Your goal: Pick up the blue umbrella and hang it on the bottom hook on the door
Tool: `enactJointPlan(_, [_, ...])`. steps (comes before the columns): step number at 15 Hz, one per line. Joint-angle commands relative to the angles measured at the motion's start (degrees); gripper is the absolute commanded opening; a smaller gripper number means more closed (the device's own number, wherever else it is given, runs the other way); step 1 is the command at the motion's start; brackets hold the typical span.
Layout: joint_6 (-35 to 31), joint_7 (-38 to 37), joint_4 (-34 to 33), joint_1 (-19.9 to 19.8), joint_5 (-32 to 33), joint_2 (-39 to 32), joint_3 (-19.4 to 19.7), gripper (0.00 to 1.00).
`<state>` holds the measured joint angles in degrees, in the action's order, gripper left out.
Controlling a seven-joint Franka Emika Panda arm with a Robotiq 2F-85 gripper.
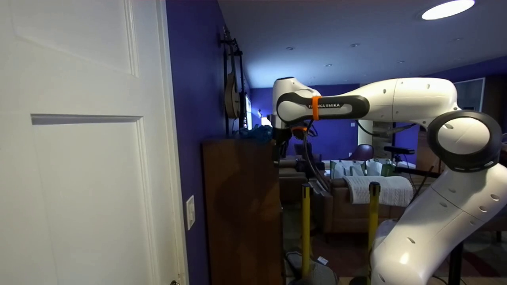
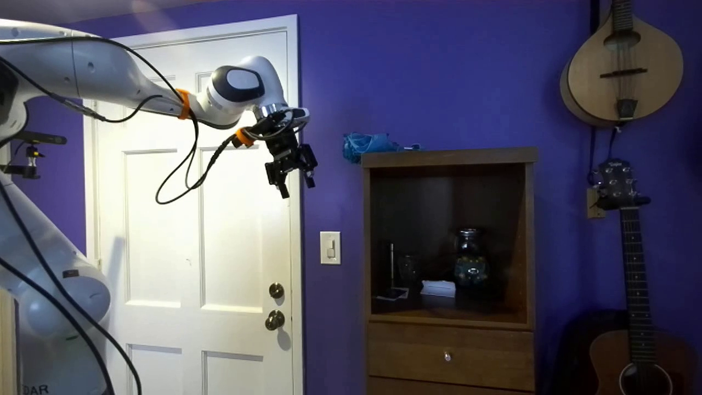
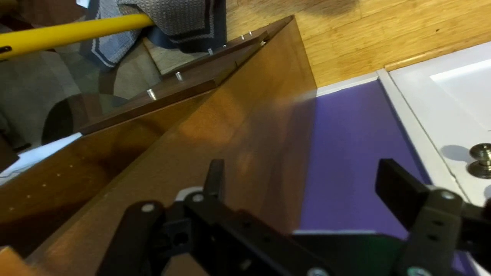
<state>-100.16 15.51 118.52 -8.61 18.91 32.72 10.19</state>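
One blue umbrella [image 2: 368, 144] atop the cabinet [image 2: 449, 157]

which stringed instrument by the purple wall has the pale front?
The upper instrument: its rounded body has a pale wood front, while the guitar below it has a darker, reddish-brown one.

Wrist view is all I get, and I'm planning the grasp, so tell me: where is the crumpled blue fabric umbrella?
Observer: The blue umbrella lies on top of the brown wooden cabinet, partly overhanging the side nearer the white panelled door.
Operator: Does the open black gripper touch it?
Observer: No; in an exterior view, a stretch of purple wall shows between the gripper and the umbrella.
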Motion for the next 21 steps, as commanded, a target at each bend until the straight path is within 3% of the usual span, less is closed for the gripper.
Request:
enactJointPlan(1, [1.4,-5.2,-4.7,-1.9,5.9,-0.2,-2.8,1.0])
enactJointPlan(6, [-2.6,-7.5,-9.2,-3.1,17.1,-0.4,-4.5,1.0])
enactJointPlan(7, [-1.3,-6.3,-7.7,-1.4,14.2,0.0,-3.1,1.0])
enactJointPlan(14, [-1.4,-6.4,-7.9,-1.3,14.5,-0.4,-3.0,1.0])
enactJointPlan(21, [-9.7,-9.1,-12.3,-1.8,12.8,-1.6,-0.1,1.0])
